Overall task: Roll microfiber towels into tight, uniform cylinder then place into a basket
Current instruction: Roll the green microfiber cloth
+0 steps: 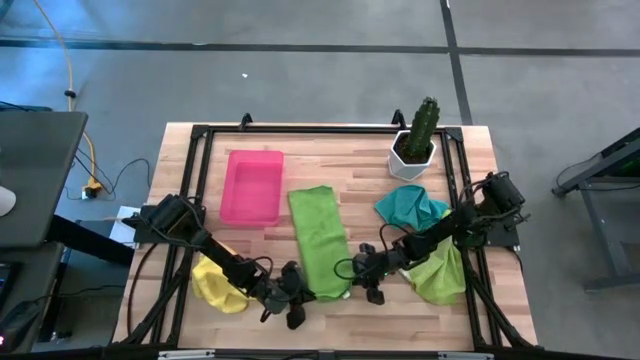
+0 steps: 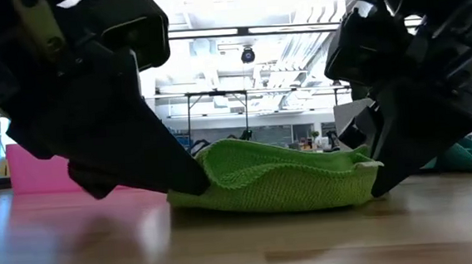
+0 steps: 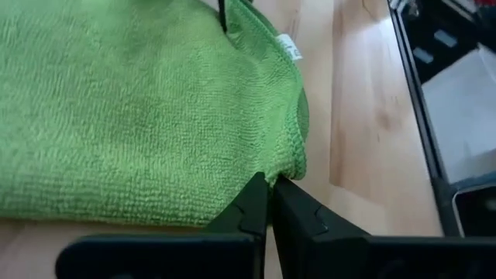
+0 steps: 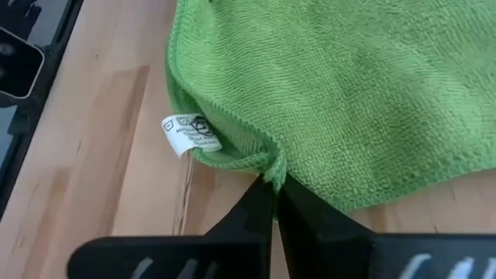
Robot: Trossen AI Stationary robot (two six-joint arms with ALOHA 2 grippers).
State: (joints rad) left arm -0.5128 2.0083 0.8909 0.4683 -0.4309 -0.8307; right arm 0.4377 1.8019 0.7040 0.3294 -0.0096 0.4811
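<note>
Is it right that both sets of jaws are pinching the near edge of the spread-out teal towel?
Not quite: the high view shows the pinched, spread-out towel is the green towel; the teal towel lies crumpled by the cactus pot. The left gripper and right gripper do pinch its near edge.

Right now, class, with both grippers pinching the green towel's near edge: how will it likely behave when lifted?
Probably floppy: the green towel already buckles between the left gripper and right gripper. Likely light and grippy; its nap looks fuzzy. It should drape rather than roll.
</note>
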